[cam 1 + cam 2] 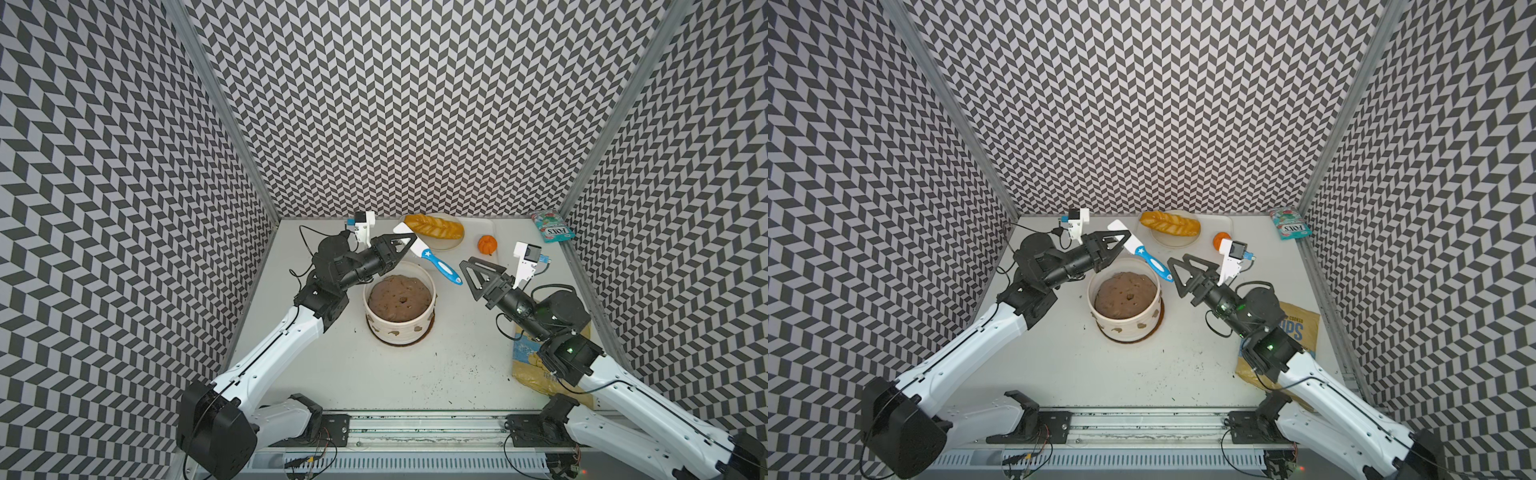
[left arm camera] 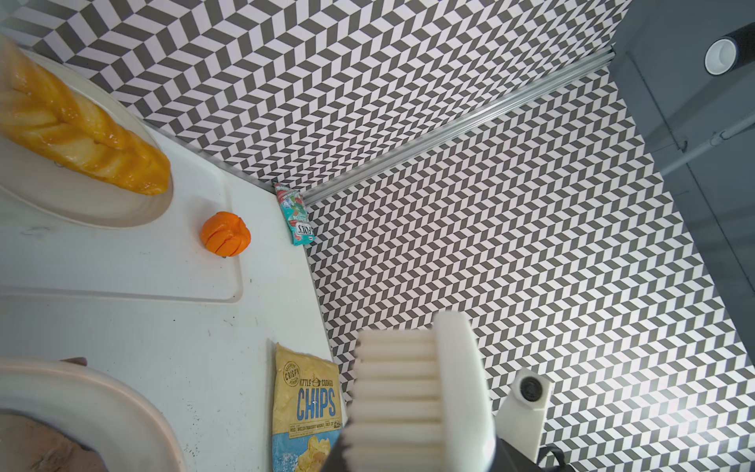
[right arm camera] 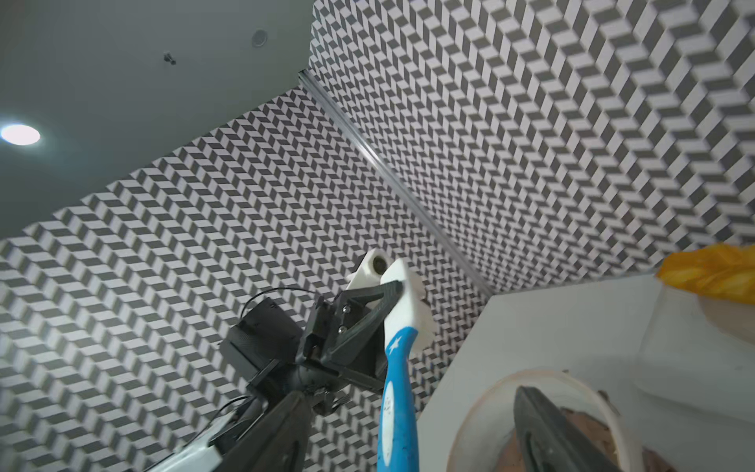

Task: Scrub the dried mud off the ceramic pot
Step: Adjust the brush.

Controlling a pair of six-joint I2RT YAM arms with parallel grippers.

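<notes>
The ceramic pot (image 1: 432,296) (image 1: 1094,309) stands mid-table on a brown saucer, full of soil. Dried mud (image 1: 417,329) (image 1: 1144,326) shows as small brown patches on its near wall. Behind the pot, my left gripper (image 1: 410,241) (image 1: 1125,240) is shut on the white head of a blue-handled brush (image 1: 442,266) (image 1: 1154,264) held in the air. The bristles (image 2: 400,392) show in the left wrist view. My right gripper (image 1: 467,277) (image 1: 1176,275) (image 3: 410,398) is open. The brush handle (image 3: 394,408) runs between its fingers (image 3: 286,429), clear of both.
A bread loaf (image 1: 434,226) lies on a plate (image 1: 446,246) at the back, with an orange (image 1: 487,244) beside it. A candy packet (image 1: 552,226) sits in the back right corner and a chips bag (image 1: 528,368) under my right arm. Dark soil specks (image 1: 436,380) dot the table's front.
</notes>
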